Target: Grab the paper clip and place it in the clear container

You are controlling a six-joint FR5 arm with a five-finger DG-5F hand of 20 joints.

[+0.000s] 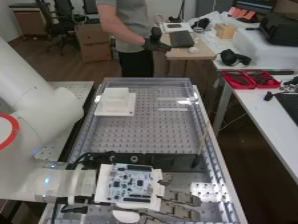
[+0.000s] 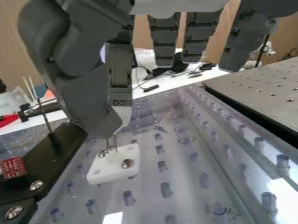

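At the near end of the bench in the high view, the hand [image 1: 176, 202] lies over the clear-walled container [image 1: 148, 80]. In the wrist view the dark grey hand [image 2: 76, 87] comes down close above a small white block [image 2: 106, 172] fixed with screws. Two thin metal wires, apparently the paper clip [image 2: 112, 145], stand upright between the block and the hand's lowest part. Their upper ends are hidden behind the hand, so any hold on them is unclear. A transparent wall of the container [image 2: 223, 142] runs beside the block.
A stepped white block [image 1: 116, 103] stands toward the container's far left. A dark bar [image 1: 149, 160] crosses beside the hand. In the wrist view a black fixture [image 2: 56, 150] with a red part [image 2: 13, 167] is near the white block, and a perforated metal plate [image 2: 266, 90] lies beyond the wall.
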